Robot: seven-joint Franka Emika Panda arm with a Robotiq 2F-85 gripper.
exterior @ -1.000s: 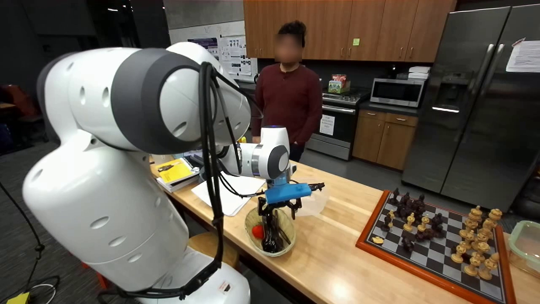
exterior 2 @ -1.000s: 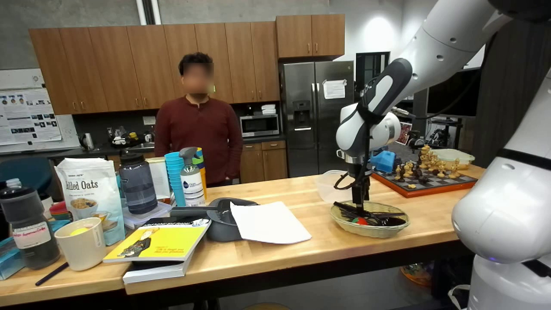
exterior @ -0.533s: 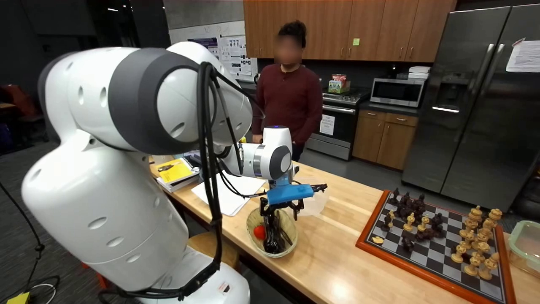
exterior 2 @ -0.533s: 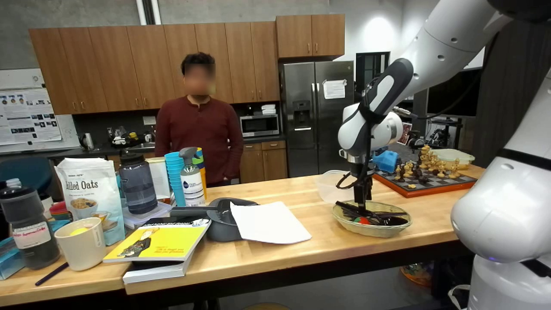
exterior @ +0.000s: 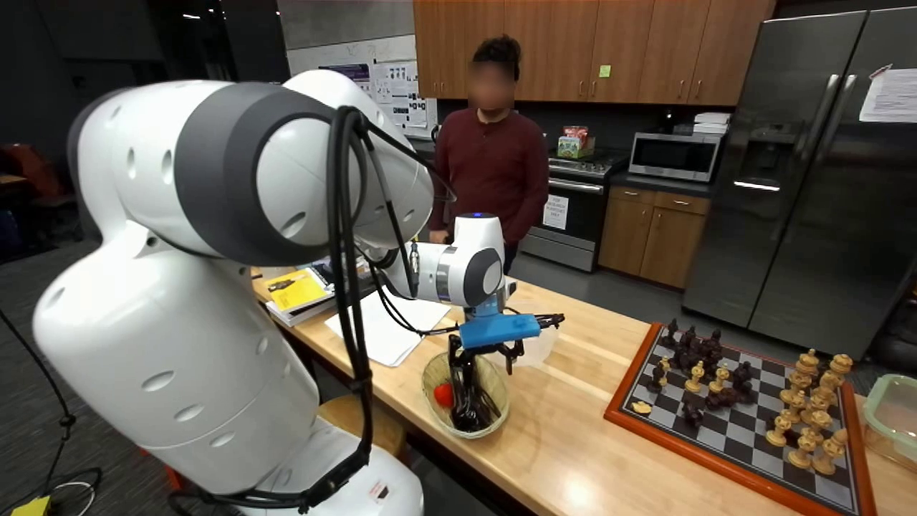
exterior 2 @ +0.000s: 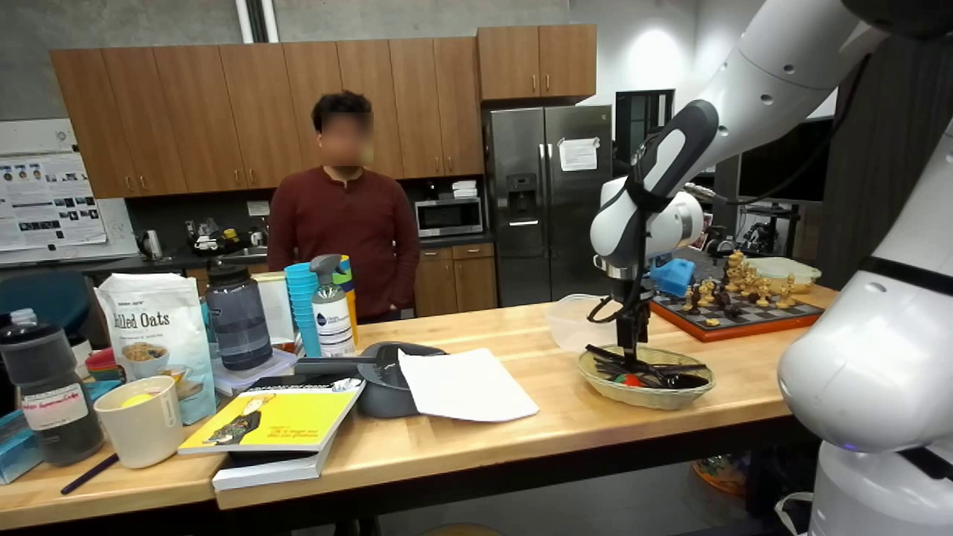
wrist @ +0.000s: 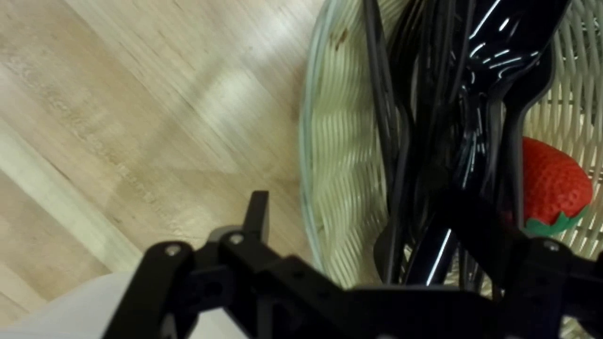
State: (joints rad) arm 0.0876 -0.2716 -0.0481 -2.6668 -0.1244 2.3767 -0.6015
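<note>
Pale oval basket (wrist: pixel 348 155), ribbed weave, glossy black utensils (wrist: pixel 473 122) inside

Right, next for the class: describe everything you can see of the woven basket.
The woven basket is a shallow, open oval of pale yellowish strands, wicker-like, with a smooth lighter rim; a small brown mark shows inside. It sits upright on the wooden table, near one edge. Black utensils, at least one spoon-shaped, lie lengthwise in it beside a red strawberry with green leaves. The open gripper hangs over its side; whether the gripper touches it cannot be told.
</note>
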